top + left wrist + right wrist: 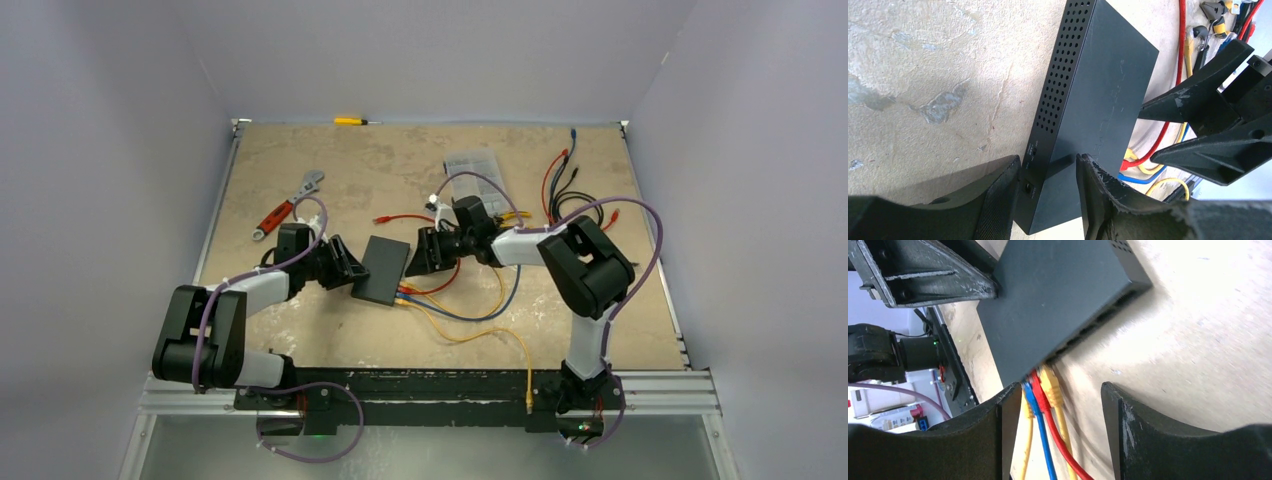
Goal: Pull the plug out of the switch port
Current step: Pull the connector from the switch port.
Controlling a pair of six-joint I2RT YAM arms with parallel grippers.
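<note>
The switch (385,268) lies flat on the table (330,170) between the 2 arms, with its row of ports on the long edge facing the right arm. At one end of that row sit 4 plugs (1040,390) side by side, 2 yellow, 1 blue and 1 red, and their cables (470,320) trail away over the table toward the right. The left gripper (350,268) reaches the switch from the left. In its wrist view the 2 fingers (998,200) stand part-way apart, one beside the vented side wall and the other over the flat top, but I cannot tell whether they press on the box. The right gripper (1060,390) comes in from the right, just beside the port edge. Its fingers are spread wide and hold nothing, and the plugs and their cables lie in the gap between them, nearer one finger than the other. Farther back on the table are a red-handled wrench (288,207), a yellow screwdriver (350,120), a clear plastic box (473,168) and a bundle of loose wires (565,190).
</note>
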